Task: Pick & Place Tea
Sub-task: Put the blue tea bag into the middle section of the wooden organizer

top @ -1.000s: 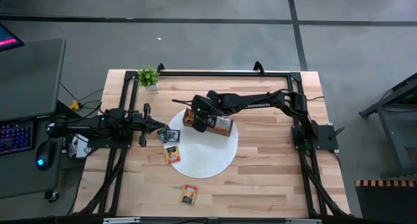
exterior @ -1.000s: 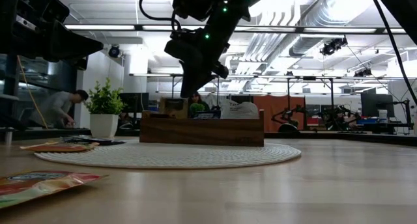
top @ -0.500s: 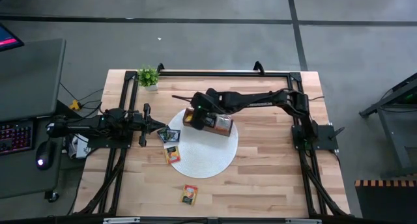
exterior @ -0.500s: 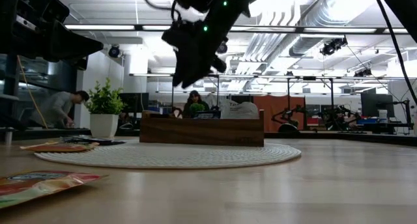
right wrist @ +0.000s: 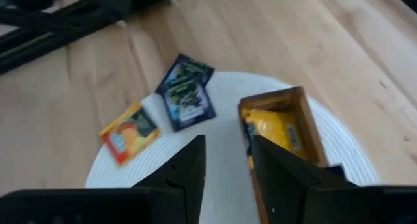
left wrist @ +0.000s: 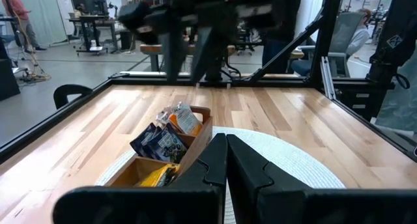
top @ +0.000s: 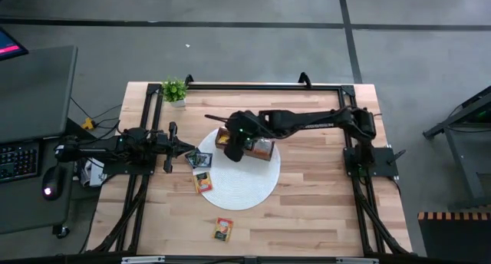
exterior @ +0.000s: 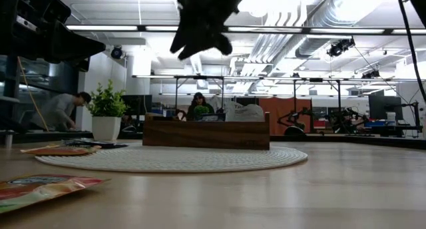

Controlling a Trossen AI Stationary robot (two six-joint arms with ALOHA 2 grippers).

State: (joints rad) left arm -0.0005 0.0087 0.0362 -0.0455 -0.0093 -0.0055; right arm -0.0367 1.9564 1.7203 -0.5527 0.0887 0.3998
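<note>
A brown wooden box (top: pixel 250 146) stands on the far part of a round white mat (top: pixel 242 178) and holds several tea sachets (left wrist: pixel 164 140). A yellow sachet (right wrist: pixel 273 131) lies in its end compartment. A dark sachet (right wrist: pixel 187 94) lies on the mat's left edge, with an orange one (right wrist: pixel 129 133) beside it. Another orange sachet (top: pixel 223 229) lies near the table's front edge. My right gripper (right wrist: pixel 225 162) is open and empty, high above the box's left end (top: pixel 232 143). My left gripper (left wrist: pixel 226 160) is shut and empty, above the table left of the dark sachet (top: pixel 189 150).
A small potted plant (top: pixel 175 90) stands at the far left corner. A black frame (top: pixel 245 86) runs along the table's far edge and sides. Bare wood (top: pixel 322 202) lies right of and in front of the mat. People sit at desks in the room beyond (exterior: pixel 196 106).
My right gripper has gone up from just over the box's left end and tipped, and now stands well clear above the box. The box and the other sachets have stayed where they were, but the sachet at the box's left end has been let go and has dropped down into the box.
</note>
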